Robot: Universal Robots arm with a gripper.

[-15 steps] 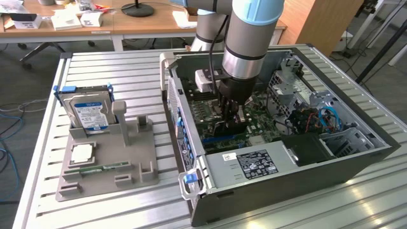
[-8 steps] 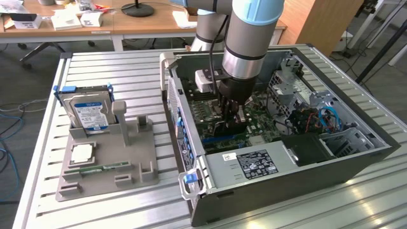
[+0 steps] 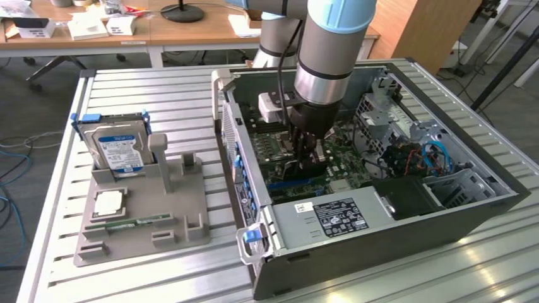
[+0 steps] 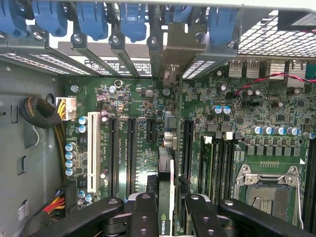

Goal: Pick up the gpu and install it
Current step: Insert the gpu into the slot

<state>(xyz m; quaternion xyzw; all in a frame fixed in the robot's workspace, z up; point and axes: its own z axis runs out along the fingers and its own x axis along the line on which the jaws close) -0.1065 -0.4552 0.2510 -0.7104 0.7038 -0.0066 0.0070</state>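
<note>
I have the arm reached down into the open case point(image 3: 404, 243), which lies on its side on the slatted desk point(image 3: 151, 95). The end effector point(image 3: 305, 146) is clenched on the gpu point(image 3: 310, 166), its black fingers point(image 4: 143, 215) pressing the card from both sides. From the wrist view I see the gpu point(image 4: 167, 170) edge-on, standing upright over the motherboard point(image 4: 138, 98) and running between the black slots toward the rear wall, where its metal bracket end sits among the slot openings under the blue clips point(image 4: 133, 19). I cannot tell whether its lower edge is seated in a slot or just above it. A white slot point(image 4: 93, 148) lies well off to one side of the card, and the processor socket point(image 4: 269, 192) to the other. In the exterior view the power supply point(image 3: 332, 218) fills the near end of the case. Toward the exterior view's left, a grey holder point(image 3: 143, 202) stands on the desk apart from the case, carrying a hard drive point(image 3: 118, 148) upright and a memory stick point(image 3: 130, 222) lying flat.
</note>
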